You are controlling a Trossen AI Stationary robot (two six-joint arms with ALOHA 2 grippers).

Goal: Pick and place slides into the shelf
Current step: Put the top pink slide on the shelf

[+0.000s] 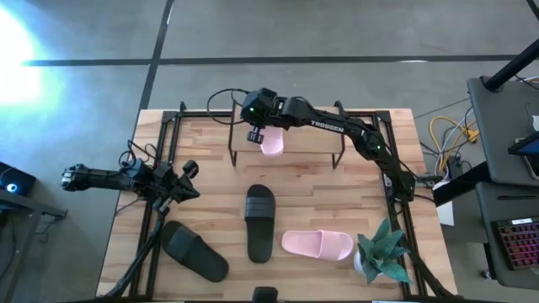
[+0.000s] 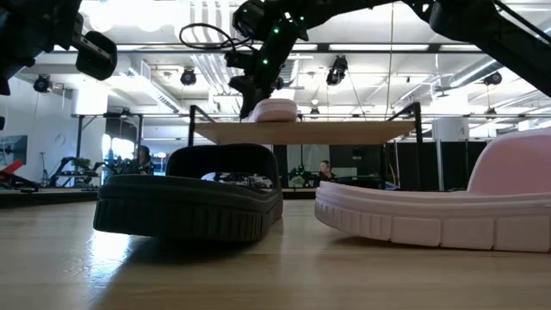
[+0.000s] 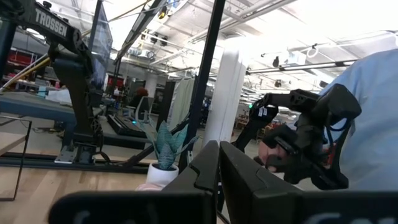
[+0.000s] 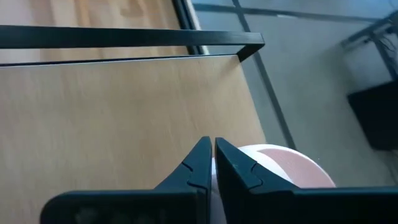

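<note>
Right gripper [image 1: 255, 135], upper centre, shut beside pink slide [image 1: 272, 143] on shelf [image 1: 290, 137] — overhanging edge, may tip off. Left gripper [image 1: 187, 181] clenched, idle.

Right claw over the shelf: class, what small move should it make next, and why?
Probably nudge the slide further onto the shelf. The right claw looks nearly shut beside the pink slide, which lies on the shelf plank in the low view but overhangs its edge. Three slides still wait on the table, while the left claw idles at its left edge.
</note>
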